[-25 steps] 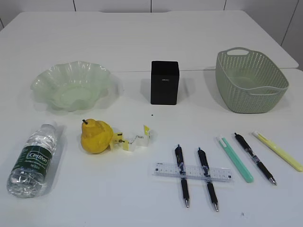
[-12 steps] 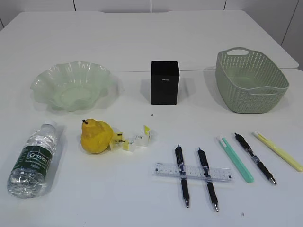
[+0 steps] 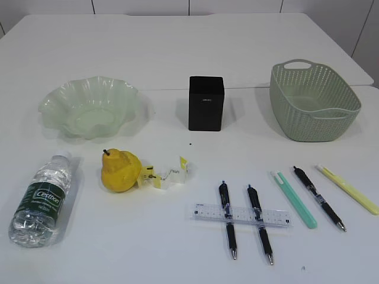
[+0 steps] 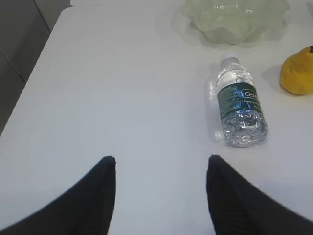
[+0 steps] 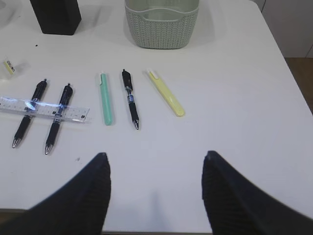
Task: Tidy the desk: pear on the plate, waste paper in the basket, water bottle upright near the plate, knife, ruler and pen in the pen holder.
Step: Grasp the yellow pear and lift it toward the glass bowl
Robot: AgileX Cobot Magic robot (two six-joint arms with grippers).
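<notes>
A yellow pear (image 3: 120,171) lies next to crumpled waste paper (image 3: 170,174), below the pale green wavy plate (image 3: 89,107). A water bottle (image 3: 41,199) lies on its side at the left, also in the left wrist view (image 4: 239,107). A clear ruler (image 3: 241,215) lies across two black pens (image 3: 228,219). A third pen (image 3: 318,197), a green knife (image 3: 294,199) and a yellow knife (image 3: 347,189) lie to the right. The black pen holder (image 3: 205,103) and green basket (image 3: 312,100) stand behind. My left gripper (image 4: 161,161) and right gripper (image 5: 154,159) are open and empty, out of the exterior view.
The white table's left edge (image 4: 29,83) shows in the left wrist view, its right and front edges (image 5: 288,63) in the right wrist view. The pear (image 4: 297,73) and plate (image 4: 234,19) lie ahead of the left gripper.
</notes>
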